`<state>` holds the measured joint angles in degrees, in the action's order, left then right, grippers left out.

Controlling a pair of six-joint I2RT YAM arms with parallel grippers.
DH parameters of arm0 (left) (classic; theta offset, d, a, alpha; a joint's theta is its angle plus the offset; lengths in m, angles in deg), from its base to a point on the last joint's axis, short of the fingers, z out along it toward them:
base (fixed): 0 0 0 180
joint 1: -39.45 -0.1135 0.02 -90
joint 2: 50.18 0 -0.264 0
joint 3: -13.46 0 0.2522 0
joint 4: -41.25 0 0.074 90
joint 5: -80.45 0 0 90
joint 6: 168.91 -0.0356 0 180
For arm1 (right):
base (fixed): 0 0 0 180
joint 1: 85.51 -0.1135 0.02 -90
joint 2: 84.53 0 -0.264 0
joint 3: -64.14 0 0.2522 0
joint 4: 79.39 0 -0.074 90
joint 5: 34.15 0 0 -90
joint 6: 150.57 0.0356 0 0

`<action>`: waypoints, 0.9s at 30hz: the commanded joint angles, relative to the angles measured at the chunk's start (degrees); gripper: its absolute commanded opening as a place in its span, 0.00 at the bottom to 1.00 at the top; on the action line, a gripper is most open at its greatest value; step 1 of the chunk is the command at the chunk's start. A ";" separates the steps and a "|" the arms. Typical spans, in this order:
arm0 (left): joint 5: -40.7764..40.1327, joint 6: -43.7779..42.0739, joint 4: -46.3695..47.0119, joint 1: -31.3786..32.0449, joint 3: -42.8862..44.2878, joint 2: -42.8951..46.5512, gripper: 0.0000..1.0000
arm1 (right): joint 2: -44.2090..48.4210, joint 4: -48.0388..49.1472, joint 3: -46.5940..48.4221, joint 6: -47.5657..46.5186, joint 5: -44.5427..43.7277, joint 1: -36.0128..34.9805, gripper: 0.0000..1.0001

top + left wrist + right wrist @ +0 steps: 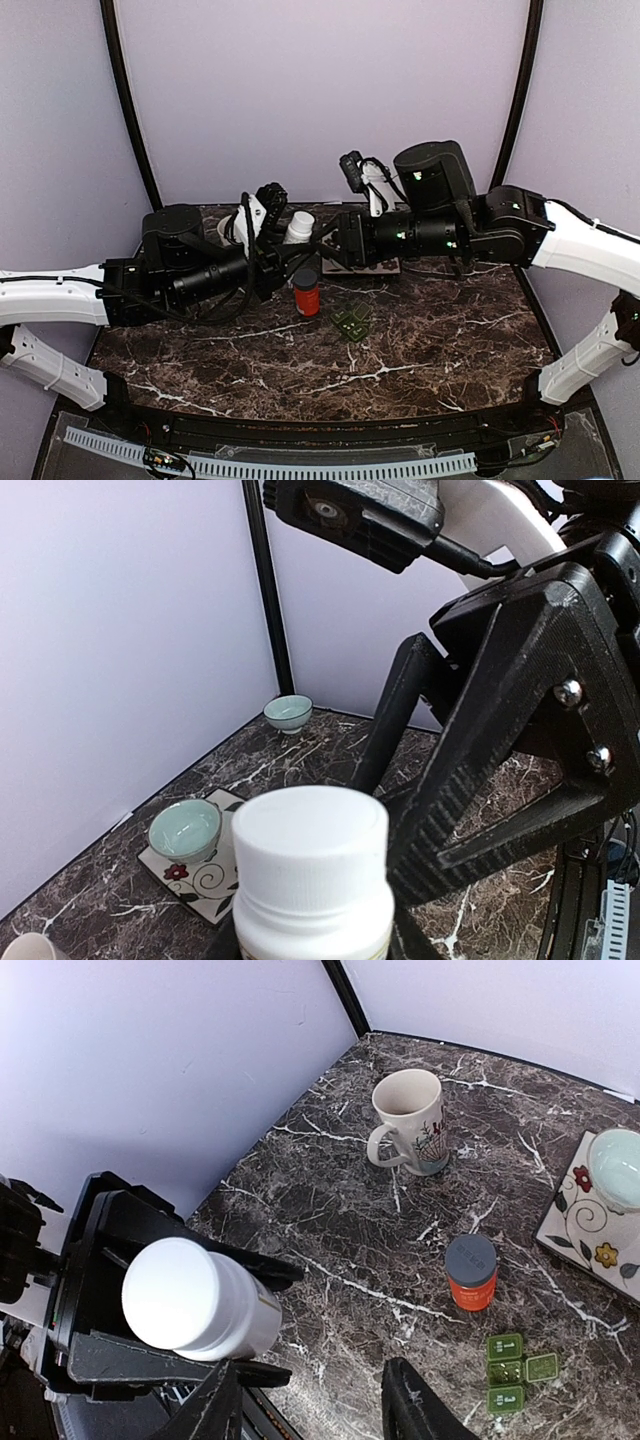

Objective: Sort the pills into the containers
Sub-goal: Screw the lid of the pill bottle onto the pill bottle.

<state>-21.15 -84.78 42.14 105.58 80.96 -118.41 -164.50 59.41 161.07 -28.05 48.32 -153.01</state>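
Note:
My left gripper [283, 243] is shut on a white pill bottle [299, 224] with a white cap and holds it above the table; the bottle fills the left wrist view [310, 865] and shows in the right wrist view [196, 1300]. My right gripper [328, 243] is open, its fingers [216, 1402] beside the bottle without touching it. The small dark green pill-box strip [350, 320] lies on the marble, also in the right wrist view [511, 1372]. An orange bottle with a dark cap [306, 293] stands near it. No loose pills show.
A beige mug [410, 1120] stands at the back of the table. A patterned square plate [210, 880] holds a pale green bowl [185, 830]; another pale green bowl [288, 712] sits in the corner. Purple walls enclose the marble table [420, 350].

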 commanded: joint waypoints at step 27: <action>3.23 -3.80 -1.31 0.01 0.69 -1.41 0.00 | -4.24 -5.94 8.83 -1.34 -0.19 -3.41 0.49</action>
<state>-19.22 -87.66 40.24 105.51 80.96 -120.59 -167.27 54.56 167.92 -28.82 48.37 -155.96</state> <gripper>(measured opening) 0.325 0.488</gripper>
